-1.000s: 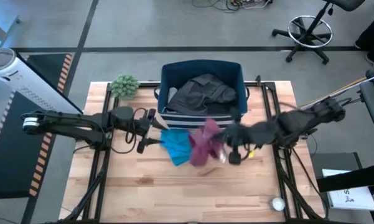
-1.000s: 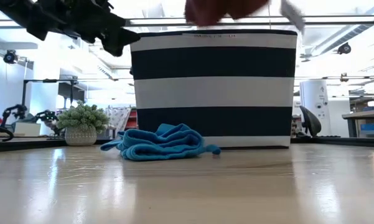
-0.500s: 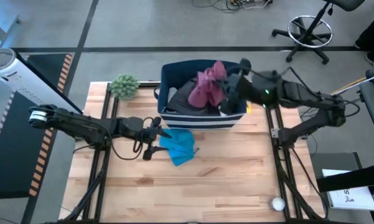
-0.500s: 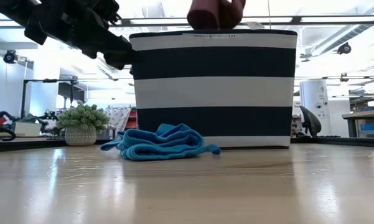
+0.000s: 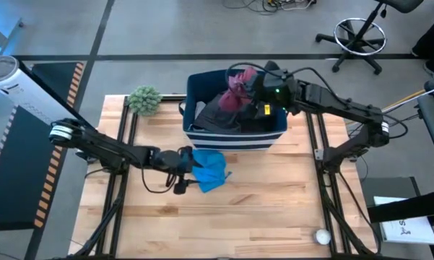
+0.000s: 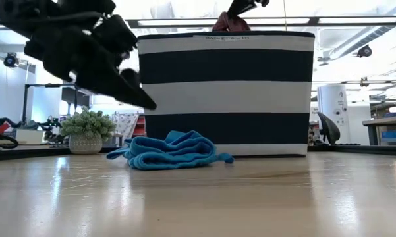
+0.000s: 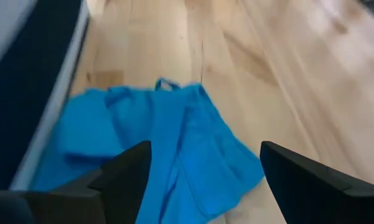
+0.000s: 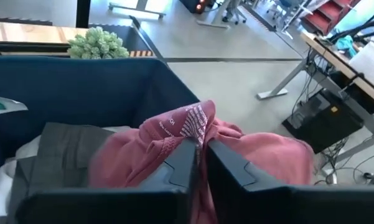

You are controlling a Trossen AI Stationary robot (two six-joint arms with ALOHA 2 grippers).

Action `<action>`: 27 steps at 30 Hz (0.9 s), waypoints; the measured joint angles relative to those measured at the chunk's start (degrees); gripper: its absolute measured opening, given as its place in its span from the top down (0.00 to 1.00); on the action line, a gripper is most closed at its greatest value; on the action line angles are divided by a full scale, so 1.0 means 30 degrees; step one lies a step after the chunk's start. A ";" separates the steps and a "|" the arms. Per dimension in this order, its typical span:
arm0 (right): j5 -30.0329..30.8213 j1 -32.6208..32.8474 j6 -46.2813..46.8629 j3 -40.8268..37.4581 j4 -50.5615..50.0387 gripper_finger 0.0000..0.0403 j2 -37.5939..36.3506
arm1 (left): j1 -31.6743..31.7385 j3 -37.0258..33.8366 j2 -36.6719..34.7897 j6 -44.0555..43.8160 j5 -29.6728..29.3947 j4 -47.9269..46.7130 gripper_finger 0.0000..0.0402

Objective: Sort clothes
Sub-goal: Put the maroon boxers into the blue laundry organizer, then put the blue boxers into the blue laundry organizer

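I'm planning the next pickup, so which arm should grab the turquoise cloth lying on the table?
Left: its gripper hovers open beside the turquoise-blue fabric garment, while the right gripper holds the maroon garment over the bin.

Lighting: bright, even overhead; ceiling backlight glares in low view. Left arm (image 6: 85, 52) silhouetted, motion-blurred. Turquoise garment (image 7: 155, 149) soft-focused. Table (image 6: 198, 197) sheen.

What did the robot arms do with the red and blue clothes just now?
The right gripper carried the maroon garment from over the table, beside the blue one, up over the navy bin, still pinching it. The left gripper, fingers open, moved in close over the turquoise garment. That one stayed on the table, and the dark grey garment stayed in the bin.
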 joint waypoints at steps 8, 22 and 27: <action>-0.0634 0.0013 0.2217 0.0597 -0.1464 0.58 0.0060 | 0.0000 -0.0007 0.3423 -0.0700 -0.0500 0.2156 0.26; -0.0641 0.1732 0.2059 0.3086 -0.2579 0.36 0.0053 | 0.0007 0.1441 0.7220 -0.2510 -0.2463 0.2338 0.41; -0.0528 0.2326 0.2030 0.3260 -0.2627 0.44 0.0053 | -0.0118 0.2705 0.7831 -0.2630 -0.2492 0.1140 0.71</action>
